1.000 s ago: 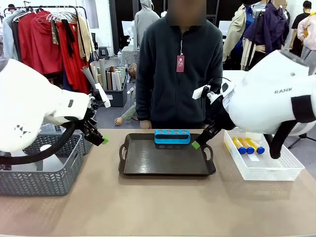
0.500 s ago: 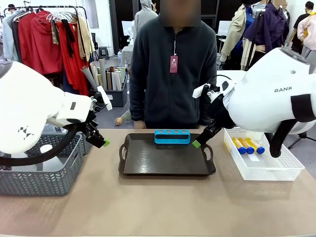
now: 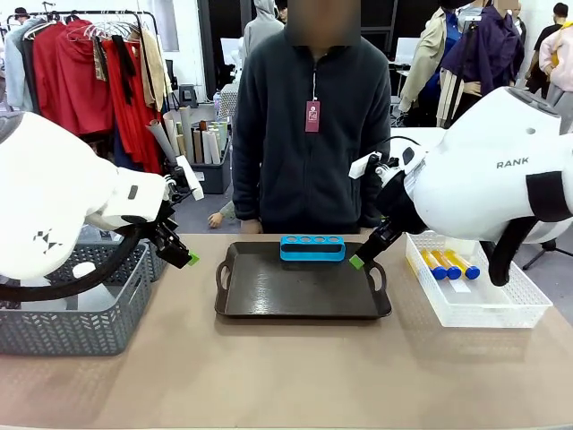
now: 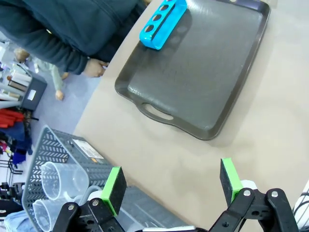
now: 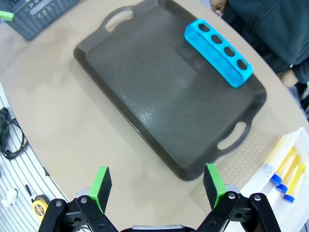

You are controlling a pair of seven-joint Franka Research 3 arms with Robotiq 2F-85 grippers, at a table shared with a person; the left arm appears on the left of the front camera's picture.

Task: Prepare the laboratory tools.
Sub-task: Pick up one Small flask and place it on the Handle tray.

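On my screens the blue four-hole rack [image 3: 312, 248] lies along the far edge of a dark plastic tray [image 3: 295, 291] with cut-out handles, its holes all vacant. The tray sits mid-desk [image 3: 286, 376], and a person [image 3: 309, 134] in a dark fleece stands just behind it.

To the right, the small amber blue-capped tubes [image 3: 450, 264] lie side by side in a white mesh basket [image 3: 479, 318], apart from the tray. To the left, my left wrist camera shows a clear plastic measuring beaker [image 4: 58, 179] inside a grey plastic basket [image 3: 81, 331], with another clear vessel beside it.

My left claw [image 4: 172, 182] hangs above the desk between that basket and the tray's left handle, fingers spread wide with nothing between the green pads. My right claw [image 5: 157, 181] hangs over the tray's right-hand end near its handle, likewise spread wide and carrying nothing.
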